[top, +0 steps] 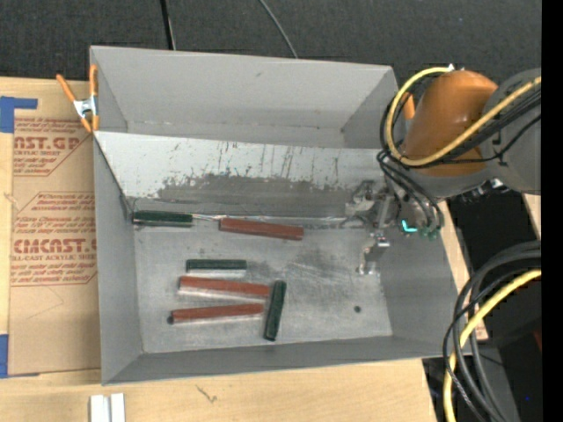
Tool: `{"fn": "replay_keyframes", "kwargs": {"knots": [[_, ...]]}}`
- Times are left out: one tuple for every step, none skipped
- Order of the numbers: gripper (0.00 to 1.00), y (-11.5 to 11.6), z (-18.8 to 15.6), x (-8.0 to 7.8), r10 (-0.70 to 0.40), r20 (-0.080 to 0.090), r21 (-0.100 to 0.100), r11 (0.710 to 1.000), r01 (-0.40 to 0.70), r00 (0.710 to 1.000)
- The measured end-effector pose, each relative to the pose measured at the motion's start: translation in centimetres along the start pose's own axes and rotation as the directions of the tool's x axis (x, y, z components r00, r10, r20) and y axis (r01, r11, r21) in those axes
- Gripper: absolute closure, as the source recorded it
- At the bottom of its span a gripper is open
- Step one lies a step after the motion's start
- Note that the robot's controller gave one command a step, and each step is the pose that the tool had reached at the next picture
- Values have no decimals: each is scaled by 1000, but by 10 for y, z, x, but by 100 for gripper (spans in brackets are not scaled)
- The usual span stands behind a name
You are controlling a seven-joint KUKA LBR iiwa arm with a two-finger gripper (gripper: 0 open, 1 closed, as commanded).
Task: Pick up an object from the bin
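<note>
My gripper (371, 258) hangs over the bare floor at the right side of the bin, close to the right wall. Nothing lies directly under it. The nearest loose thing is a red-brown stick (261, 229) lying flat along the back of the floor, well to the gripper's left. A dark green stick (274, 309) lies nearly upright in the view near the front, down and to the left of the gripper.
Further left lie a short dark green stick (215, 265), two long red-brown sticks (224, 286) (217, 313) side by side, and another dark green stick (163, 220) at the back left corner. The arm with its orange cover and cables enters from the right.
</note>
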State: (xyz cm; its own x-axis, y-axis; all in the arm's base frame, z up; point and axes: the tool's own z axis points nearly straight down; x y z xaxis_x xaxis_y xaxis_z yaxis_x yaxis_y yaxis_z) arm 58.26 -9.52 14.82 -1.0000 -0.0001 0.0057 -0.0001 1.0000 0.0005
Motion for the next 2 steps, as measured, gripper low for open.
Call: {"fn": "replay_keyframes", "kwargs": {"knots": [[0, 0, -4, -2, -1, 7, 1, 1000, 1, 1000], [0, 66, 55, -7, -76, 11, 2, 997, 76, 997]]}}
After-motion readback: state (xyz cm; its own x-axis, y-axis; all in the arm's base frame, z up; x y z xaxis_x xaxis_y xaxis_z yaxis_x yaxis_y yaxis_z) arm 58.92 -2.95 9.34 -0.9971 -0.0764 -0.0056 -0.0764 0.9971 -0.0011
